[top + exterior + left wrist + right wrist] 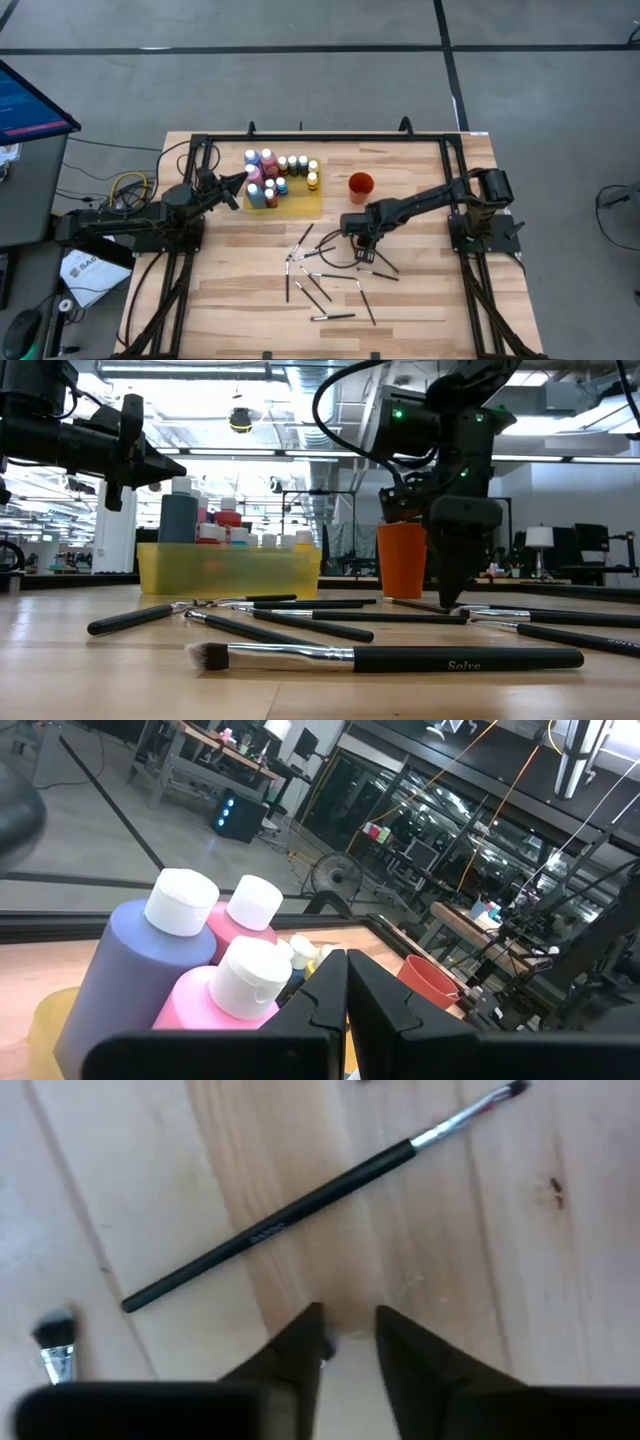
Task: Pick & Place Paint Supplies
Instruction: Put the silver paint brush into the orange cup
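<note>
Small paint bottles (270, 178) in pink, blue, yellow and dark colours, all with pale caps, stand together on a yellow tray (303, 204) near the table's far edge. My left gripper (238, 190) hangs shut just left of them, level with the caps; its wrist view shows a blue bottle (135, 975) and pink bottles (225, 1005) close ahead. Several thin dark brushes (320, 275) lie scattered flat on the wood at the table's middle. My right gripper (362, 250) points straight down over the right part of the scatter, its fingers (300, 1340) a narrow gap apart just above the table, one brush (300, 1215) lying beyond them.
An orange-red cup (361, 184) stands upright right of the tray, just beyond my right gripper (447, 598). A black frame rail (320, 138) runs round the table top. More brushes (400, 657) lie toward the near edge. A monitor and cables sit off the table's left side.
</note>
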Robot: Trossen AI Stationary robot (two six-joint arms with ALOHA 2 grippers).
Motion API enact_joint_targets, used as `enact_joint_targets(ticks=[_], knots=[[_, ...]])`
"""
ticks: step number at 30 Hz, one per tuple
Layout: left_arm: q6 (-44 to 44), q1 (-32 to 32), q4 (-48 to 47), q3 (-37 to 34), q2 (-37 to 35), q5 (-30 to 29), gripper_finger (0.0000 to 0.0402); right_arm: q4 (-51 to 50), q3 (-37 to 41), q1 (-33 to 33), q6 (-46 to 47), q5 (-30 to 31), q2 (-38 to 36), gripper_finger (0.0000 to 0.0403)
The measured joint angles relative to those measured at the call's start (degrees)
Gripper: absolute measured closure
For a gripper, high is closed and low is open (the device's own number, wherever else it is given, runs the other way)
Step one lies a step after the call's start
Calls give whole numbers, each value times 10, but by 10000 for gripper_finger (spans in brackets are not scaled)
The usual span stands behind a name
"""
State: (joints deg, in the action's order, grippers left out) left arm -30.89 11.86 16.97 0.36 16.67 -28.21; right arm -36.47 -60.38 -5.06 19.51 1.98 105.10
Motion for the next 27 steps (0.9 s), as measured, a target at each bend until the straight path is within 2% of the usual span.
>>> enact_joint_targets(ticks=[4,6,10,18,23,27], knots=[[0,0,0,0,0,0,400,-2,0,0,-1,2,1,384],[0,0,0,0,0,0,400,-1,0,0,-1,2,-2,396],[0,0,1,0,0,0,400,-4,4,-11,13,14,-29,401],[0,0,3,0,0,0,400,-25,2,-28,60,89,-164,402],[0,0,3,0,0,0,400,-88,2,-10,107,63,-209,400],[0,0,3,0,0,0,400,-110,2,7,116,57,-198,367]])
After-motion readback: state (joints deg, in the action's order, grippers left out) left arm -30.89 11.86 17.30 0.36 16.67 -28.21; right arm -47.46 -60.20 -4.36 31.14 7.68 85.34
